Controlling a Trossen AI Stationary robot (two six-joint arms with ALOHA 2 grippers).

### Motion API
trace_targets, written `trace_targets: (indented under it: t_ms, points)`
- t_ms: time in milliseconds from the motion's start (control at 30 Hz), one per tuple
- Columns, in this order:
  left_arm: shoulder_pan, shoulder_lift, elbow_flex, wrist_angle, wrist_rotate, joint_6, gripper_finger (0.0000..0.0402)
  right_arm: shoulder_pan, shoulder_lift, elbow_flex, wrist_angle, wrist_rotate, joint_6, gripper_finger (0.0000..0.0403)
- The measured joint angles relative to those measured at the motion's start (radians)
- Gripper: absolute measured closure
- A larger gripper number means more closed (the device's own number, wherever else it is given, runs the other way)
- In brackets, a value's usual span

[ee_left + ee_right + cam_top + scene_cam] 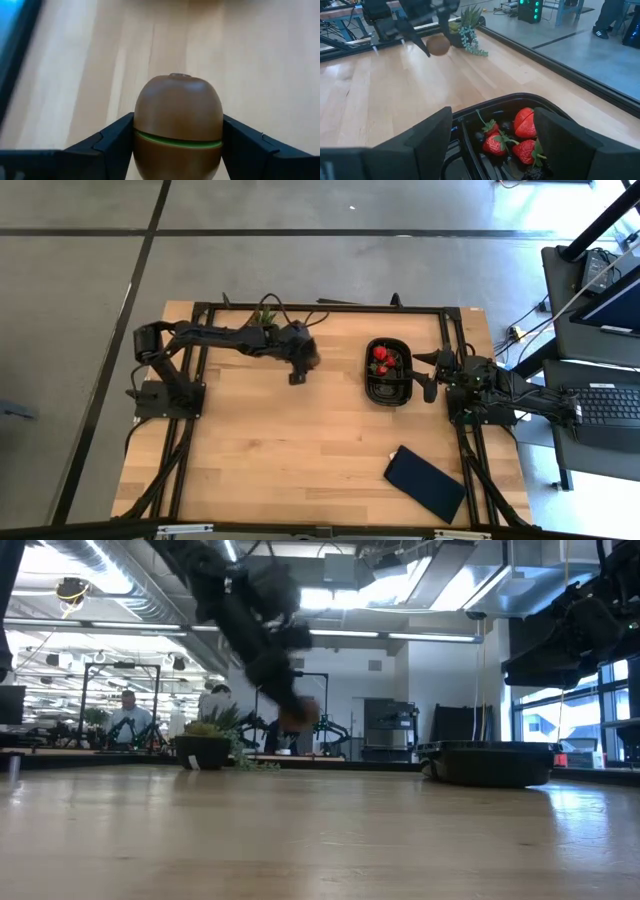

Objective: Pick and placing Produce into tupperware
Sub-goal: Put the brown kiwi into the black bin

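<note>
Right now the left gripper point(177, 150) is clamped on the brown kiwi point(177, 125), carried clear above the desk point(300, 440) well to the left of the black tupperware point(388, 394), presumably bound for it. Strawberries point(520, 135) already sit inside the tupperware, and the right gripper point(492, 145) hangs just over it, fingers apart, likely waiting.

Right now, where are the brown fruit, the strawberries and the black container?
brown fruit point(177, 110): left wrist view, its upper half, in the left hand.
strawberries point(526, 123): right wrist view, one berry's red flesh.
black container point(369, 364): high view, its left rim.
</note>
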Motion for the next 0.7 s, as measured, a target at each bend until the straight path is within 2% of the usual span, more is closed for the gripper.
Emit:
trace_targets:
  t_ms: [133,300,467,700]
  points:
    - [-0.053,0.0,0.064,0.08,0.033,-0.021,0.0154,0.0,0.0,0.0,0.0,0.0,-0.014,0.0121]
    - [-0.112,0.0,0.111,0.272,0.11,-0.018,0.0154,0.0,0.0,0.0,0.006,0.0,-0.022,0.0121]
    - [-0.145,0.017,0.139,0.434,0.12,-0.018,0.0154,0.0,0.0,0.0,0.007,0.001,-0.021,0.0121]
    - [-0.176,0.174,0.301,0.442,0.131,-0.022,0.0154,0.0,0.0,0.0,0.01,0.009,-0.02,0.0121]
